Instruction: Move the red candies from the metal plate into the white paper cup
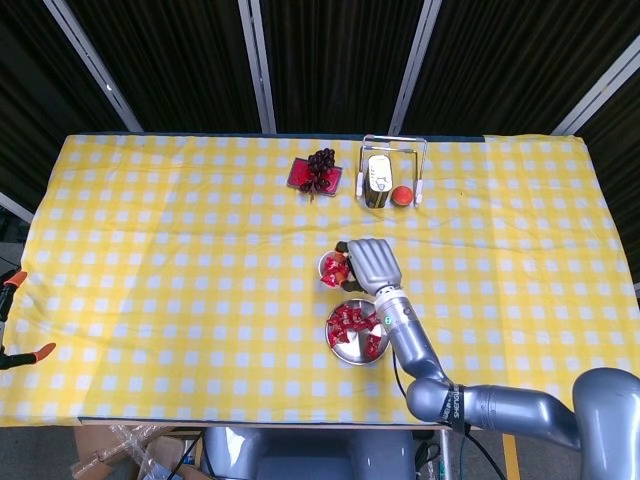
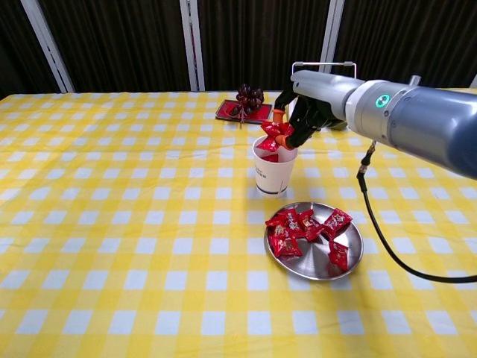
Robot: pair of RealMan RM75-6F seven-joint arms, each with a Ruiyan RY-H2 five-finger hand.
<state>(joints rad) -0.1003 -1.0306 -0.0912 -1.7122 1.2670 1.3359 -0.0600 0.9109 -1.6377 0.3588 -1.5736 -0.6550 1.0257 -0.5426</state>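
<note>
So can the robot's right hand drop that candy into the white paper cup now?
Probably yes: the right hand holds a red wrapped candy just above the white paper cup's open mouth, with nothing between them.

One white paper cup point(image 2: 273, 168) — one metal plate point(image 2: 316, 262) — about six red candies point(image 2: 304, 227) on plate.

Hidden in part behind the right hand point(image 1: 370, 264) — the white paper cup's point(image 1: 330, 268) rim in the head view; beyond it, tin point(image 2: 307, 80) behind the wrist — label unreadable.
</note>
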